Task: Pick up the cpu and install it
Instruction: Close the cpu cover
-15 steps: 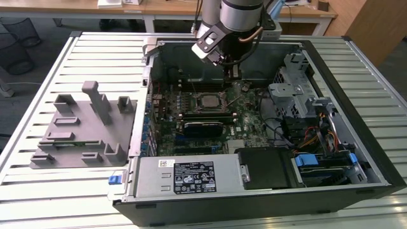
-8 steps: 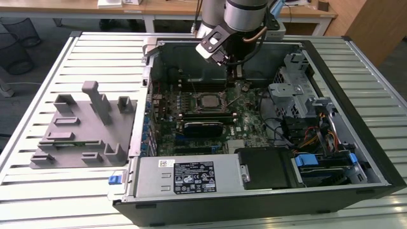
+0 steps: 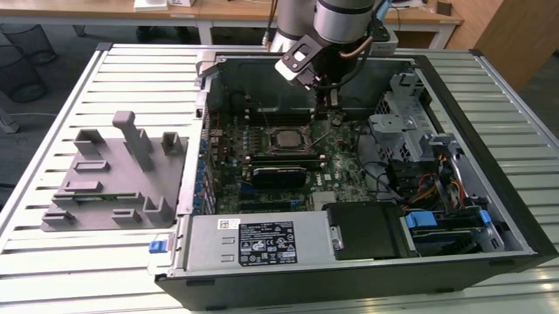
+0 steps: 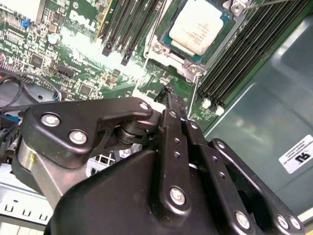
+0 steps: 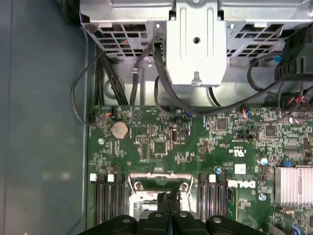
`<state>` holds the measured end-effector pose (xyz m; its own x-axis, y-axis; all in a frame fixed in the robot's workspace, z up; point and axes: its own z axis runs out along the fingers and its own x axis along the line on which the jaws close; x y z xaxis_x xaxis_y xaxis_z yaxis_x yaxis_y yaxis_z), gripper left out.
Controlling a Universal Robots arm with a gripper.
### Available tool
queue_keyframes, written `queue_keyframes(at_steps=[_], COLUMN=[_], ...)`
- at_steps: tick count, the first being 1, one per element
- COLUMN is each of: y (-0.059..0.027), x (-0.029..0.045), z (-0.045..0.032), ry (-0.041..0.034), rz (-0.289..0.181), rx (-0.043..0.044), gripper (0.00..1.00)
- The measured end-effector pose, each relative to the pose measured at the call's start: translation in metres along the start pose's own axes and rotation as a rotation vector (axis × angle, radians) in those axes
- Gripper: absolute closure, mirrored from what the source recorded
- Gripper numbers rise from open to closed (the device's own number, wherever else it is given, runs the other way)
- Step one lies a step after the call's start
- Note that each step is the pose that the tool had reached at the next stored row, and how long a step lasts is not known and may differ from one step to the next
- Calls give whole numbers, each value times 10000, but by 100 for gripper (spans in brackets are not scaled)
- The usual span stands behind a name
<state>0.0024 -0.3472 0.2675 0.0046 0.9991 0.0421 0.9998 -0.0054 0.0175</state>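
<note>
The cpu (image 3: 288, 139), a silvery-white square chip, lies flat in the motherboard socket in the middle of the open computer case; the second wrist view shows the cpu (image 4: 198, 27) framed by the socket's metal bracket. My gripper (image 3: 329, 108) hangs inside the case just behind the socket, toward the exterior view's right. Its two black fingers are pressed together with nothing between them, as both wrist views show: gripper (image 4: 169, 94), gripper (image 5: 168, 199). The tips sit close above the socket's edge, beside a thin wire lever (image 4: 194, 100).
Memory slots (image 4: 244, 49) flank the socket. A drive cage (image 3: 410, 124) and cables (image 3: 428, 183) fill the case on the exterior view's right, and the power supply (image 3: 262, 242) sits at the near end. A grey fixture (image 3: 114, 176) stands on the slatted table outside the case.
</note>
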Motion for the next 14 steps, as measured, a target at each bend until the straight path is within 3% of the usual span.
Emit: queue_keyframes(at_steps=[14], y=[239], x=[56], z=[31], ry=[-10], rz=[-13], rx=[11], gripper=[89])
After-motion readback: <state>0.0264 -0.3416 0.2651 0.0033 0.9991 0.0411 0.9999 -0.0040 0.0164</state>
